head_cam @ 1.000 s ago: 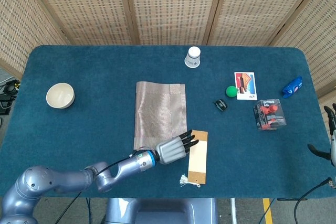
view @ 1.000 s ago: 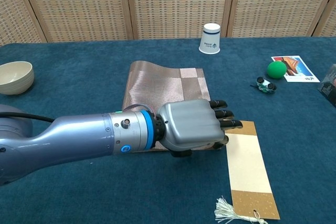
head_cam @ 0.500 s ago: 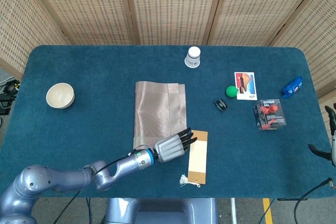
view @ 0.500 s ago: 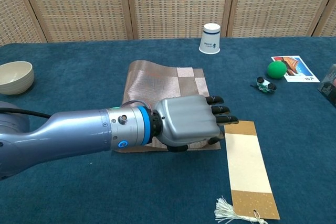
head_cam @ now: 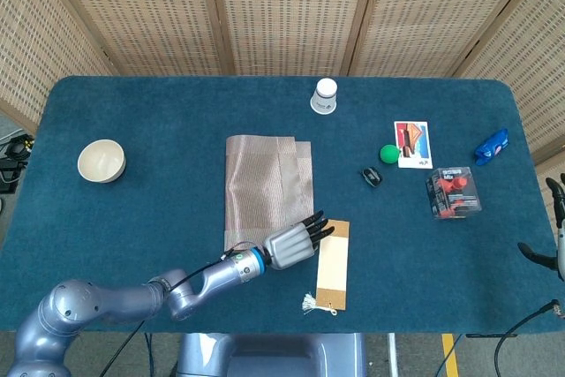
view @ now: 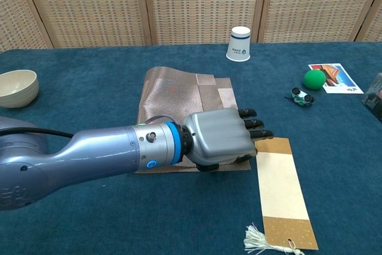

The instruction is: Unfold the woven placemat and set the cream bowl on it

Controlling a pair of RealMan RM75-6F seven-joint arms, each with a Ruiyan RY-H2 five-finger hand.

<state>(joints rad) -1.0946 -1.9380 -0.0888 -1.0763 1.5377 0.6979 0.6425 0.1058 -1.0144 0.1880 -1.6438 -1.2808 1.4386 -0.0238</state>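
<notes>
The left hand (view: 222, 140) lies palm-down over the near right corner of the woven placemat (head_cam: 267, 183), its dark fingertips (view: 258, 134) reaching past the mat's right edge toward the tan bookmark (head_cam: 332, 262). Whether the hand pinches the mat's edge cannot be told — the palm hides the underside. The placemat is folded, with a narrower top layer over a wider lower one, and its long axis runs away from the robot, toward the paper cup (head_cam: 325, 96). The cream bowl (head_cam: 101, 161) sits upright, well apart, by the worktop's (head_cam: 159, 121) left edge. Bare blue cloth lies left of the mat, between it and the bowl; on the right the bookmark lies just beside the mat's near corner. The right hand (head_cam: 556, 222) shows only at the frame's right edge — it is open and still, above the table.
</notes>
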